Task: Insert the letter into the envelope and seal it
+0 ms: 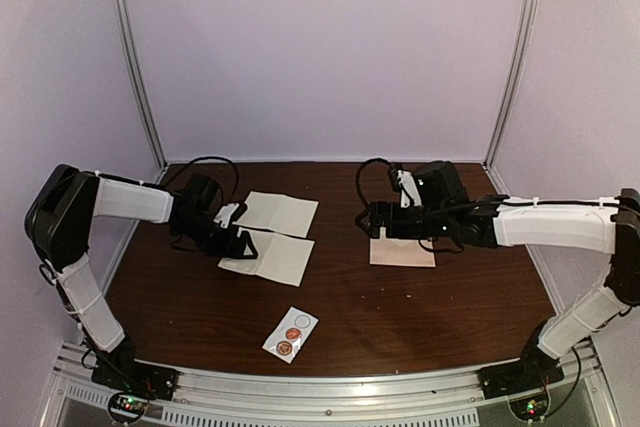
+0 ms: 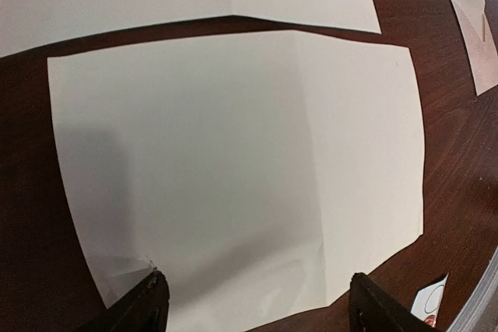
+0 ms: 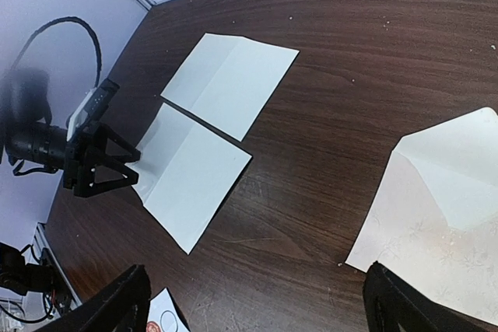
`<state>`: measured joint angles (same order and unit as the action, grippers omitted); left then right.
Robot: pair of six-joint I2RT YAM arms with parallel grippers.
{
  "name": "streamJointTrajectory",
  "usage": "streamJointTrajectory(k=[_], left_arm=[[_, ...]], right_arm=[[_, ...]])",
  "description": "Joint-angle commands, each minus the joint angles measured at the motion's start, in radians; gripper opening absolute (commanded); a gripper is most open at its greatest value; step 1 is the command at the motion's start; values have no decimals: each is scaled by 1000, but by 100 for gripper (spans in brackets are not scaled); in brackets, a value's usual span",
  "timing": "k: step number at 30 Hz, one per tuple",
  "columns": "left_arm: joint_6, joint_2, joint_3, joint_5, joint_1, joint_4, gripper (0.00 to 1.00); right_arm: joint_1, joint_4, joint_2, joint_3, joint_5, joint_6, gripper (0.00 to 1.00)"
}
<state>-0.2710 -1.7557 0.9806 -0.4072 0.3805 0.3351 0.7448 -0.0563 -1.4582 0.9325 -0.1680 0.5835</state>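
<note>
Two creased cream letter sheets lie side by side left of centre, the far one [image 1: 281,212] and the near one [image 1: 268,257]. My left gripper [image 1: 236,239] hovers low over the near sheet's [image 2: 233,169] left edge, its jaws open and holding nothing [image 2: 257,309]. The envelope [image 1: 402,252] lies flat right of centre with its pointed flap open [image 3: 459,169]. My right gripper [image 1: 376,219] hangs over the envelope's left edge, open and empty [image 3: 257,305]; its right fingertip [image 3: 397,305] shows over the envelope's corner.
A small white sticker strip [image 1: 290,334] with round seals lies near the front edge, also seen at the bottom of the right wrist view [image 3: 163,316]. Purple walls and metal posts [image 1: 137,67] enclose the brown table [image 1: 430,317].
</note>
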Motion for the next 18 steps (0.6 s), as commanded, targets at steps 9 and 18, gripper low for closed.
streamJointTrajectory(k=[9, 18], left_arm=[[16, -71, -43, -60, 134, -28, 81], [-30, 32, -80, -105, 216, -76, 80]], right_arm=[[7, 2, -33, 35, 27, 16, 95], [8, 2, -63, 40, 30, 41, 95]])
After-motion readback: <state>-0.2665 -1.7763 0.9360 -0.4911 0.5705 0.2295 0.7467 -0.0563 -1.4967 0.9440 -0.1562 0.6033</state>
